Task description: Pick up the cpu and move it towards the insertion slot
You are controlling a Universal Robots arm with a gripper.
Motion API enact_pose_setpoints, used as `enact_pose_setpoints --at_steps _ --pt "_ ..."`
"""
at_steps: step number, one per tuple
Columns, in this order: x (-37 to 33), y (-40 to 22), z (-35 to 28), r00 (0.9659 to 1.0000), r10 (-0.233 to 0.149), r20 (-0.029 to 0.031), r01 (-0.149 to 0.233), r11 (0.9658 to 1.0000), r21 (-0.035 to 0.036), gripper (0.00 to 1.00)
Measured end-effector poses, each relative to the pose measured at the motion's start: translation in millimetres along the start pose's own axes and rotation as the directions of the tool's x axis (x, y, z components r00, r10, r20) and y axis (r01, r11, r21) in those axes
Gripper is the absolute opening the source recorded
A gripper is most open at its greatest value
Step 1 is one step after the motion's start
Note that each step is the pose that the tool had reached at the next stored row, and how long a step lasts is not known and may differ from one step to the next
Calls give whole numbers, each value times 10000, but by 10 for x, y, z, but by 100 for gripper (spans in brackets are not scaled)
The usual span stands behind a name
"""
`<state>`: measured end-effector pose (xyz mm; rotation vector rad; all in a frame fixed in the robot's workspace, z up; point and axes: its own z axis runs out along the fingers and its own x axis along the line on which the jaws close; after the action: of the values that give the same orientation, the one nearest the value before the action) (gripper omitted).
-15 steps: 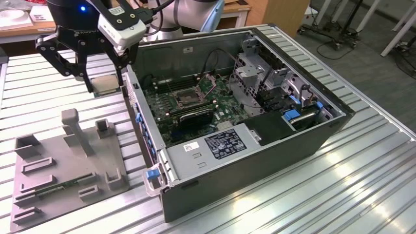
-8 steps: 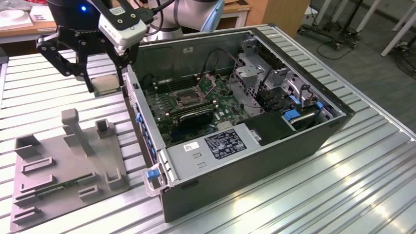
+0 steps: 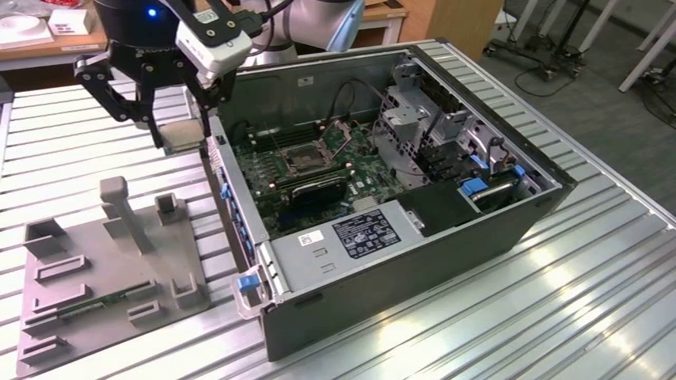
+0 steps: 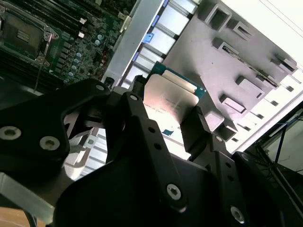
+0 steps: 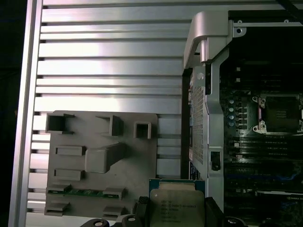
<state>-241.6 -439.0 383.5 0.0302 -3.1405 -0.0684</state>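
bright overhead light, glare on slatted table; case interior shadowed.

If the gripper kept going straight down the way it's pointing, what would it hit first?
Probably the slatted metal table, in the gap between the gray fixture tray and the computer case; the gripper holds the cpu. Depth is uncertain.

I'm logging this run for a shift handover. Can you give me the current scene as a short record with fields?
claw: shut on the cpu, raised above the table, just outside the computer case wall
cpu: held between the fingers, off the grey holder tray
insertion slot: open on the green board inside the case, nothing in it
holder tray: on the slatted table beside the case
computer case: lying open-side up
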Motion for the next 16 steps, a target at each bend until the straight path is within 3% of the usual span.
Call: enact_pose_setpoints --at_steps 11,16 --pt "-220 -4 0 10000 0 1 0 10000 -1 55" --pt "-246 -5 0 10000 1 1 -1 10000 -1 55"
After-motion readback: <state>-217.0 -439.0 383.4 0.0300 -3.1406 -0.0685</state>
